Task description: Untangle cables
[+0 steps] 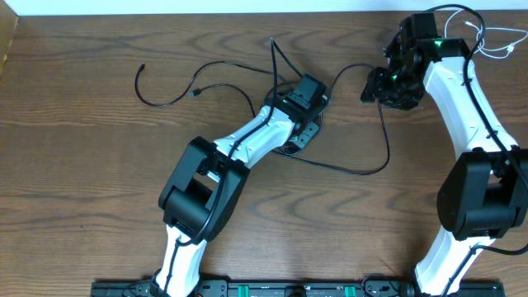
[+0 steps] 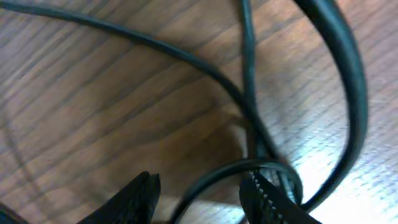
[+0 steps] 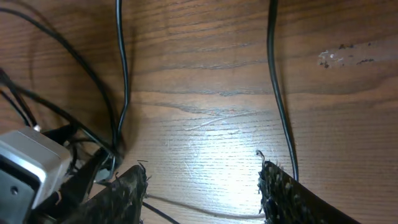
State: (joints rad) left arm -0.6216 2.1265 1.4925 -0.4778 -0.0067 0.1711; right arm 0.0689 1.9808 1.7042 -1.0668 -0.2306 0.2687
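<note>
Several black cables [image 1: 373, 169] lie looped across the wooden table, tangled under my left gripper [image 1: 299, 139] at the middle. One loose end [image 1: 142, 69] reaches far left. A white cable [image 1: 498, 43] lies at the back right corner. My left gripper [image 2: 202, 194] is open, low over the table, with a black cable loop [image 2: 214, 177] lying between its fingers. My right gripper [image 1: 373, 86] is open; in its wrist view [image 3: 202, 190] a thin cable [image 3: 186, 208] runs across between the fingers, and another black cable [image 3: 278, 106] passes just beside the right finger.
The table [image 1: 74, 165] is brown wood. My left gripper's body [image 3: 31, 165] shows at the left of the right wrist view, close to the right gripper. The arms' bases stand at the front edge [image 1: 272, 289].
</note>
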